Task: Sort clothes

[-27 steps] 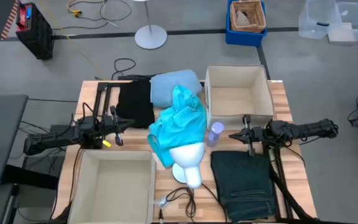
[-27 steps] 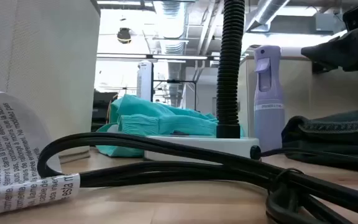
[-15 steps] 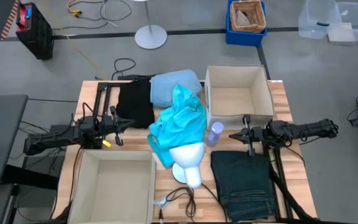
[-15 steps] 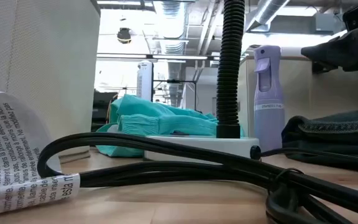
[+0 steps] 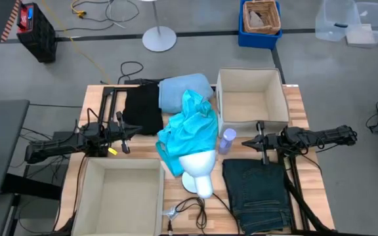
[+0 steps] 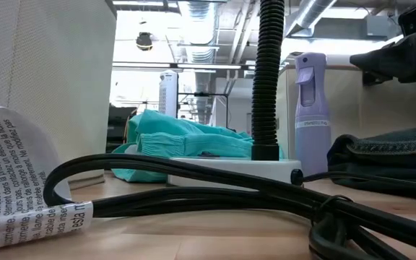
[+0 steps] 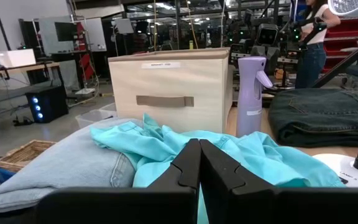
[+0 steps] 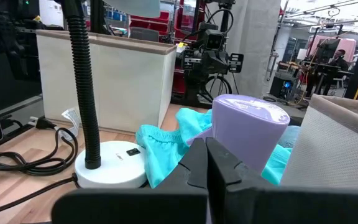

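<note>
The white desk lamp [image 5: 199, 172] stood near the middle of the bench [image 5: 176, 196] and served as the landmark. The bright teal shirt [image 5: 190, 128] lay crumpled against its far side, partly under its shade. Beyond the shirt, farther from the lamp, sat the pale blue garment [image 5: 181, 92], and to that garment's left lay the black garment [image 5: 143, 108]. The dark blue-green jeans [image 5: 258, 190] lay folded just to the right of the lamp.

A small lilac spray bottle [image 5: 228, 139] stood upright between the lamp and the open beige box [image 5: 252, 98] at the far right, close beside the shirt's edge. A second open beige box [image 5: 118, 196] sat to the lamp's left, at the near side. A black cable [image 5: 192, 208] coiled on the bench in front of the lamp's round base.

The left gripper [image 5: 135, 130] hovered left of the lamp, beside the black garment, pointing at the teal shirt, its jaws pressed together on nothing. The right gripper [image 5: 244, 141] hung right of the lamp, above the far edge of the jeans, aimed at the lilac bottle that stood directly in its way, its jaws likewise pressed together and empty.
</note>
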